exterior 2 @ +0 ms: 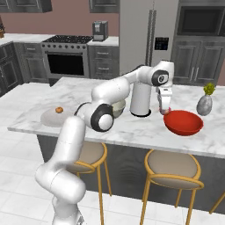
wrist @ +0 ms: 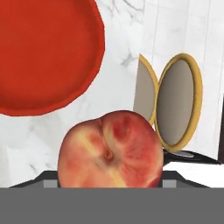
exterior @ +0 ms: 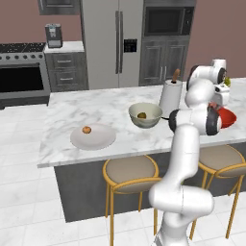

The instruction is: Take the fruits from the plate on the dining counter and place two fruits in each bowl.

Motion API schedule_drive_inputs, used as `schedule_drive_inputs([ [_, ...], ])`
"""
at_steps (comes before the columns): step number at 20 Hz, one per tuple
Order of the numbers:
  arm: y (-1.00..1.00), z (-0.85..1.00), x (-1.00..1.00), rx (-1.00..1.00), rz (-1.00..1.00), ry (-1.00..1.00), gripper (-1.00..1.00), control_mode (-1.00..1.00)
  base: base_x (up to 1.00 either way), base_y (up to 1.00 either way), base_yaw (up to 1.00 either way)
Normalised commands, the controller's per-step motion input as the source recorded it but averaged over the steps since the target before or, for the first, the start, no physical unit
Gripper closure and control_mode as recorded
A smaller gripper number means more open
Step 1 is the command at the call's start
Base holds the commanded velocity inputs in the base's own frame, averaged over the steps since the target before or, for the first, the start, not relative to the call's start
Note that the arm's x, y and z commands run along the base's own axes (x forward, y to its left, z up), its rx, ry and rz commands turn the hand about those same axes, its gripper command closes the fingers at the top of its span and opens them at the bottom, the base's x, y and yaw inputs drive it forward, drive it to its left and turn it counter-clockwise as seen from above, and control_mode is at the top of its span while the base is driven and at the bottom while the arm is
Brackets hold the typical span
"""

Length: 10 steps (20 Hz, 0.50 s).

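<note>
The hand [exterior 2: 164, 110] hangs over the marble worktop [exterior 2: 39, 102] just beside the near rim of the red bowl [exterior 2: 183, 122], and it is clamped on a reddish fruit [wrist: 111, 150]. In the hand view that fruit fills the lower middle, blushed red and yellow with a small dimple facing the camera; its sides cover the finger tips, so the pads themselves are hard to make out. In the right base view the fruit is just a small reddish spot at the bottom of the hand. In the left base view the arm's own joints cover only part of the hand, and a good part of the red bowl [exterior: 227, 116] shows behind the elbow.

The red bowl [wrist: 46, 52] lies above and to the left of the held fruit in the hand view, cut off by the top and left edges, and its inside looks bare. Past the worktop edge a stool seat [wrist: 177, 105] with a yellow rim shows below.

On the pale grey plate [exterior: 93, 137] one orange-brown fruit [exterior: 86, 129] lies left of centre. The beige bowl [exterior: 145, 115] holds another brownish fruit [exterior: 142, 115]. In the right base view the arm hides most of that bowl. A white paper-towel roll [exterior 2: 141, 99] stands between the two bowls.

No writing can be read anywhere; the fridge panel [exterior: 130, 45] is just a dark patch.
</note>
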Motion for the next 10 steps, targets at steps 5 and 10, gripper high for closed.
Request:
schedule_drive_inputs([
  [5, -0.40, -0.11, 0.23, 0.00, -0.20, 0.03, 1.00, -1.00, 0.00, 0.00, 0.00],
  [10, -0.27, -0.18, 0.01, 0.00, -0.06, 0.00, 1.00, -1.00, 0.00, 0.00, 0.00],
])
